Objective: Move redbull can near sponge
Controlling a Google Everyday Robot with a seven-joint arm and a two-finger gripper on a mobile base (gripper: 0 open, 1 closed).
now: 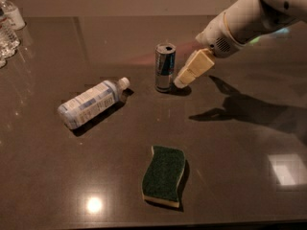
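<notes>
The redbull can (165,67) stands upright on the dark table (230,176), a little behind the middle. The sponge (164,176), dark green on top with a pale yellow layer below, lies flat near the front edge, well in front of the can. My gripper (184,79) comes in from the upper right on a white arm; its cream tip sits just to the right of the can, close to it and low above the table.
A clear plastic water bottle (92,102) with a white cap lies on its side to the left of the can. More bottles (8,25) stand at the table's far left corner. Bright light reflections show on the tabletop at the front.
</notes>
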